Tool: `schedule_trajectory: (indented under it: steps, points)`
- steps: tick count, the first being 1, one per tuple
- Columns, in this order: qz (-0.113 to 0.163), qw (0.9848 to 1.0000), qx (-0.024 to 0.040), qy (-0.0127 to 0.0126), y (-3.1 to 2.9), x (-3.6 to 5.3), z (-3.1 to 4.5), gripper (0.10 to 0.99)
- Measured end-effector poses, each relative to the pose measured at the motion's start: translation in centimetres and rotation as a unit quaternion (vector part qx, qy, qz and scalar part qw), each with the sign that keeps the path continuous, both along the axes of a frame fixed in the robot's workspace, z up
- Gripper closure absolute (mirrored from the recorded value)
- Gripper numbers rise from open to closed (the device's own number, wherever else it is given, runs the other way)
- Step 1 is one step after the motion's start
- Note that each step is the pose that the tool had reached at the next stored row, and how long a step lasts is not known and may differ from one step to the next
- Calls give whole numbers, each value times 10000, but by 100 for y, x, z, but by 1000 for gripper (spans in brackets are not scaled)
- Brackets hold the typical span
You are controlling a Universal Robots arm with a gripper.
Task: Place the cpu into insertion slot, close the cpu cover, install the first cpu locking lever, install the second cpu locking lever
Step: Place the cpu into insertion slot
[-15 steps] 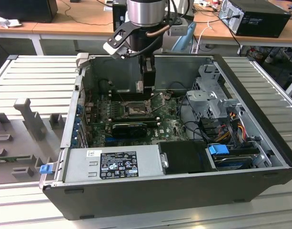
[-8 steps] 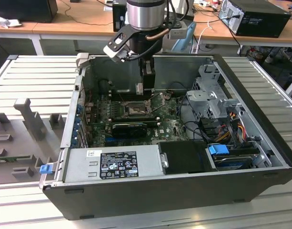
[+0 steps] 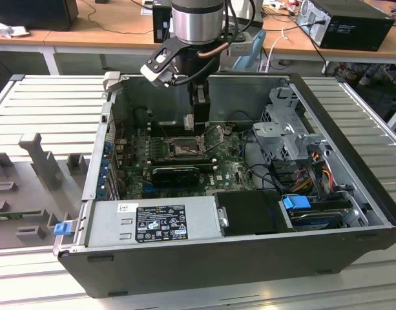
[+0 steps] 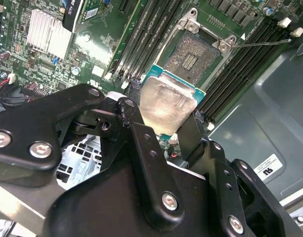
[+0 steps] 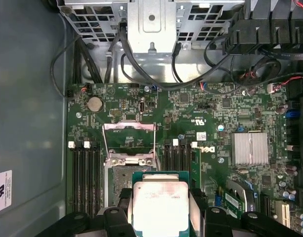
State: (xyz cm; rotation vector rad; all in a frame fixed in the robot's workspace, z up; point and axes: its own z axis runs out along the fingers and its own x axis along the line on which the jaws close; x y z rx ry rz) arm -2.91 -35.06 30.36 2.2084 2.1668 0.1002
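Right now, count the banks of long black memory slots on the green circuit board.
2. The first bank lies along one side of the square black insertion slot, the second bank along its opposite side, its end hidden behind the flat silver-topped cpu.

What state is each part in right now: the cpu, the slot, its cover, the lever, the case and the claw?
cpu, gripped by its edges, held above the board, not seated.
claw, shut on the cpu.
insertion slot, open and empty, pin field bare.
cpu cover, flipped up open.
locking lever, unlatched, swung clear.
computer case, side open.
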Motion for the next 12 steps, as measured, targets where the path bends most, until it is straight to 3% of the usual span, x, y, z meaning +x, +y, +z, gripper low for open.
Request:
schedule_trajectory:
  steps: [8,12]
  points:
    - [0,10000,1,8,0,0,-57,545]
    - [1,10000,1,40,0,0,-98,545]
